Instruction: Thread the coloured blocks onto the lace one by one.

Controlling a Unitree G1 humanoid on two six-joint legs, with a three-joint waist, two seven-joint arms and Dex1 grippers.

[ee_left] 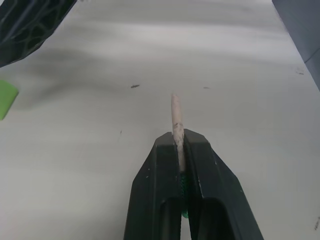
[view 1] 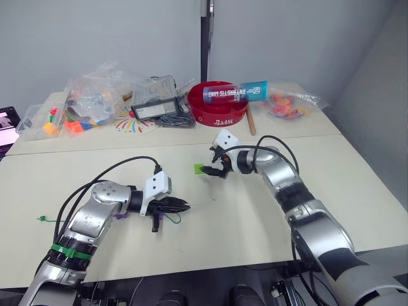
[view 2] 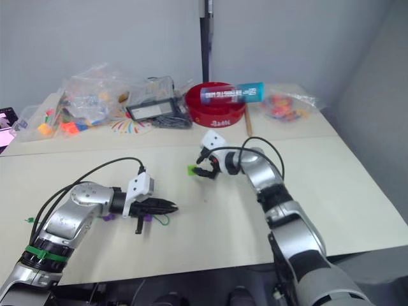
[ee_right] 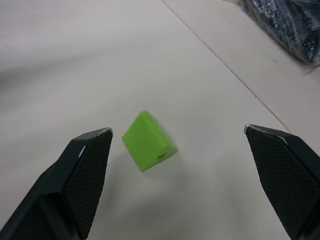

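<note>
We are seeing the left gripper [ee_left: 178,142] clamping the lace [ee_left: 176,116] near its pale stiff tip, which is sticking out past the fingertips over the table [view 1: 242,217]. The right gripper [ee_right: 187,137] is hovering with fingers spread wide, light green block [ee_right: 148,140] lying on the table between them, untouched. A purple block [view 2: 148,218] is sitting under the left gripper.

Blue tube [view 1: 235,93] lying across the red bowl [view 1: 217,108] reads "ANTARCTIC MIND", printed upside down. Bowl's white lettering isn't legible.
</note>
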